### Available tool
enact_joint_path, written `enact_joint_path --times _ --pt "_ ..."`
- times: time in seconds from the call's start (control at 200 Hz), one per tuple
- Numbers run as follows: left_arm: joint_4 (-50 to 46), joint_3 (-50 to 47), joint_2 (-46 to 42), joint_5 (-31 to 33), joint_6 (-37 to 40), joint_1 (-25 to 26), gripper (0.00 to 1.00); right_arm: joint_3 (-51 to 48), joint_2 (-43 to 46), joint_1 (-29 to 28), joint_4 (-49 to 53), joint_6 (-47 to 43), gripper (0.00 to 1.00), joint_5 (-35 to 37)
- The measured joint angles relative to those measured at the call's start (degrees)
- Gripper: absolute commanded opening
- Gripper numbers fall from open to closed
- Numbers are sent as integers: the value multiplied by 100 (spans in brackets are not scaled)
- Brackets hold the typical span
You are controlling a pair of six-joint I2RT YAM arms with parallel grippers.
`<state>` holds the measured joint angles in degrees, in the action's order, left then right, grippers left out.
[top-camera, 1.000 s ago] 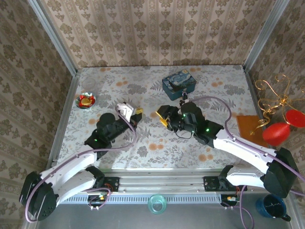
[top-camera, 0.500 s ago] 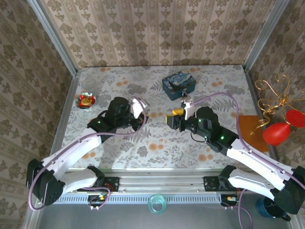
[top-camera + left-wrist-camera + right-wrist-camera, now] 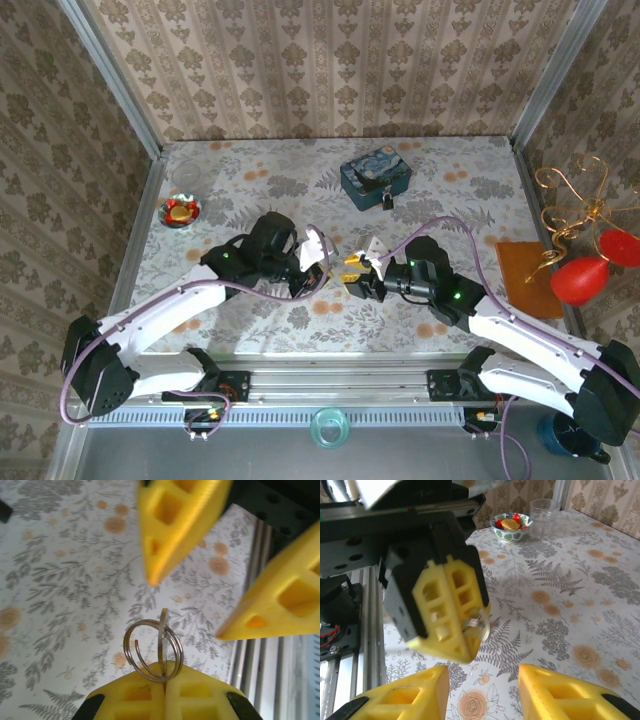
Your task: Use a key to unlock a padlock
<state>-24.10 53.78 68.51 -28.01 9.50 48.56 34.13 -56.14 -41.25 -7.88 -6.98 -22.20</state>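
Note:
My left gripper (image 3: 325, 268) is shut on the key (image 3: 162, 639), a thin metal blade seen edge-on that stands up between its yellow pads, with a silvery split ring (image 3: 150, 650) looped through it. My right gripper (image 3: 352, 273) faces it at mid-table, open, with its two yellow fingers (image 3: 176, 520) spread on either side of the key and clear of it. From the right wrist, the left gripper's shut fingers (image 3: 447, 610) and the ring (image 3: 479, 622) hang just ahead of the open right gripper (image 3: 482, 680). The small dark padlock (image 3: 386, 201) lies by the tin, far from both grippers.
A blue swirl-painted tin (image 3: 374, 177) stands at the back centre. A red-and-gold dish (image 3: 181, 211) and a clear glass (image 3: 186, 178) sit at the back left. An orange mat (image 3: 525, 265) lies at the right edge. Metal rails (image 3: 330, 385) run along the front.
The left gripper has moved right and toward the front, the right one mainly toward the front, so the grippers now meet tip to tip. The right jaws have narrowed somewhat. The left gripper has kept hold of the key.

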Motion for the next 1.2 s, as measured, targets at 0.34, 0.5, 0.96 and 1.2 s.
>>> enact_joint_path --times 0.34,0.5,0.96,1.2 --pt "-87 0 227 -210 223 146 0 -24 -120 -70 -223 -44 37 -256" --pt "-87 0 227 -245 264 173 0 -24 -136 -92 -225 -31 40 -243" --pt "-181 0 358 -249 343 186 0 -22 -136 -142 -221 293 41 492" --pt "-332 0 391 -223 391 205 0 -22 -85 -138 46 654 39 535"
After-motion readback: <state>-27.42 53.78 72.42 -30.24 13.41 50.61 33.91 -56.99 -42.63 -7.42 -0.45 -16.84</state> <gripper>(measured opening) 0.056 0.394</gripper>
